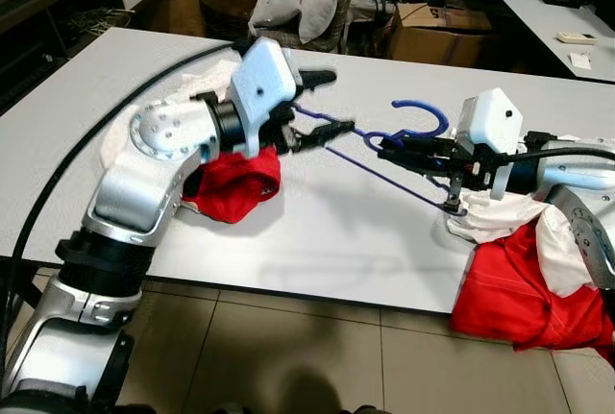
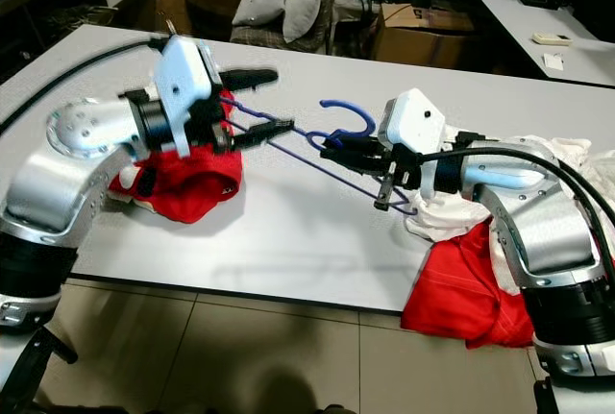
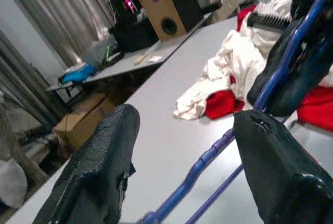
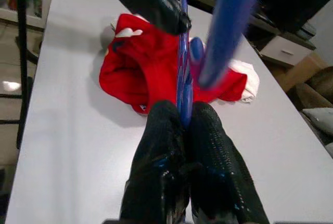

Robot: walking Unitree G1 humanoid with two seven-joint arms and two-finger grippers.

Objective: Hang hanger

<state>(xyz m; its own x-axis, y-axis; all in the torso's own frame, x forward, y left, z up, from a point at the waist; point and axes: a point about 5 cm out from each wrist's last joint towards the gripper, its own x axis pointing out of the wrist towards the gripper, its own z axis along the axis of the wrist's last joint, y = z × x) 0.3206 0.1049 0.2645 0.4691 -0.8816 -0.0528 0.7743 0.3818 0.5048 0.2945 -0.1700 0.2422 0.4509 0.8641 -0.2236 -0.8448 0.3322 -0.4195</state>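
A blue hanger hangs in the air over the white table, its hook pointing up. My right gripper is shut on the hanger just below the hook; its fingers pinch the blue wire. My left gripper is open at the hanger's left end. Its two fingers stand apart with the blue bar running between them. A red and white garment lies on the table under the left arm.
A second red and white pile of clothes droops over the table's front edge by my right arm. A black cable runs across the table's left side. Behind the table stand a chair with grey cushions and cardboard boxes.
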